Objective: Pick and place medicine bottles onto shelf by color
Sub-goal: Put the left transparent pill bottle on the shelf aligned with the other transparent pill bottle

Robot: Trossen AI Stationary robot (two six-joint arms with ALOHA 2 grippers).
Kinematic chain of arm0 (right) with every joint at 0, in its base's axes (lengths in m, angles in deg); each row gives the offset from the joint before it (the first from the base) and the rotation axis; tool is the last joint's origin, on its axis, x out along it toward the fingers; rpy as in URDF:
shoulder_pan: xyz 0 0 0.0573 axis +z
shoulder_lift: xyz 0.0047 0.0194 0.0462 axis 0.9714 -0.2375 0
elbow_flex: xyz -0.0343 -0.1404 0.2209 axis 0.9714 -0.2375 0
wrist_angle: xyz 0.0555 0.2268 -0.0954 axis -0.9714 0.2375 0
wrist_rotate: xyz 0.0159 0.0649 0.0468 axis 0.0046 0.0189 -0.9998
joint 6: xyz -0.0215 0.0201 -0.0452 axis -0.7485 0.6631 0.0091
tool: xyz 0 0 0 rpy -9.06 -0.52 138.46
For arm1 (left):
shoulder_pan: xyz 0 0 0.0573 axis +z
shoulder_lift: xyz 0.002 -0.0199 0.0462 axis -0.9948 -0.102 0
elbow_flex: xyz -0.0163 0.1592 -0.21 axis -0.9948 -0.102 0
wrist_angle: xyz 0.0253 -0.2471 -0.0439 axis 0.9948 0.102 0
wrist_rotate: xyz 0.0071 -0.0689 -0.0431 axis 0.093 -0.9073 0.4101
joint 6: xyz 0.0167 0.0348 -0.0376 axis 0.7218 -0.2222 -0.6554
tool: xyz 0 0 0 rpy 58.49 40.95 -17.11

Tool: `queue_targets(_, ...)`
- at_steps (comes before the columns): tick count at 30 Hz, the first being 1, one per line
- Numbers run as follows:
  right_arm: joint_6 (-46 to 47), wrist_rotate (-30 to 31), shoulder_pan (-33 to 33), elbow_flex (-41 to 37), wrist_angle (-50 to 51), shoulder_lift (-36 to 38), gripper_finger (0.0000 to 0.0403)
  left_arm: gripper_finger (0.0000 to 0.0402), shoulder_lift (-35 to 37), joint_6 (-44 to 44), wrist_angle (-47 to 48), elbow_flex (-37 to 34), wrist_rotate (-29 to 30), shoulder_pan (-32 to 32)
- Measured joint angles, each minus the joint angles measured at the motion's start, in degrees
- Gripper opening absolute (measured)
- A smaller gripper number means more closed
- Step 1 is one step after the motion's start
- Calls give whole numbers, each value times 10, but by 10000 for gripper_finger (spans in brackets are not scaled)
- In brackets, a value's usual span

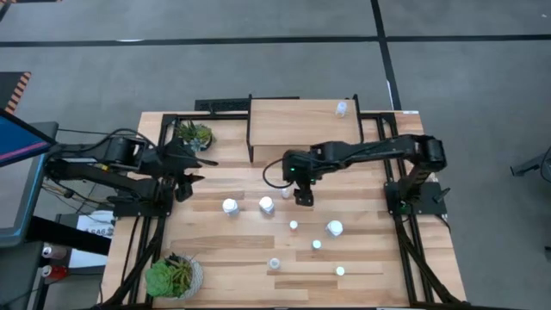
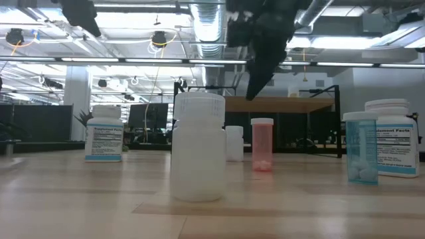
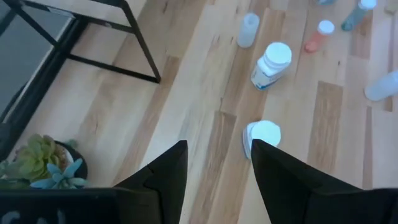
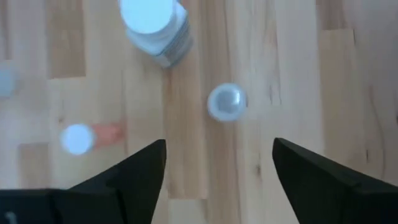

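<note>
The shelf (image 1: 300, 129) stands at the table's (image 1: 224, 258) far edge with one bottle (image 1: 342, 108) on it. Other bottles (image 1: 266, 205) lie scattered in front. Plants (image 1: 173, 275) sit at the left corners.

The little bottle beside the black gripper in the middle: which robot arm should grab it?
Probably the right arm. Its open right gripper hangs just above the small bottle, near the shelf. The left gripper waits farther off by the plant.
</note>
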Motion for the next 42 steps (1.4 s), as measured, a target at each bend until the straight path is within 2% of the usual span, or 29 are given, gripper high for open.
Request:
queue_targets(7, 0, 0, -9, 39, 2, -62, 327, 165, 72, 0, -49, -67, 10, 0)
queue_targets(13, -4, 0, -9, 48, 2, -103, 322, 165, 100, -2, -62, -100, 24, 0)
queue_targets(28, -4, -1, -9, 47, -53, -142, 319, 165, 104, 5, -69, -107, 54, 0)
queue_targets(34, -4, 0, -9, 47, -59, -140, 297, 165, 104, 0, -71, -107, 56, 0)
queue_targets(42, -3, 0, -9, 47, -60, -140, 247, 165, 101, 4, -90, -107, 58, 0)
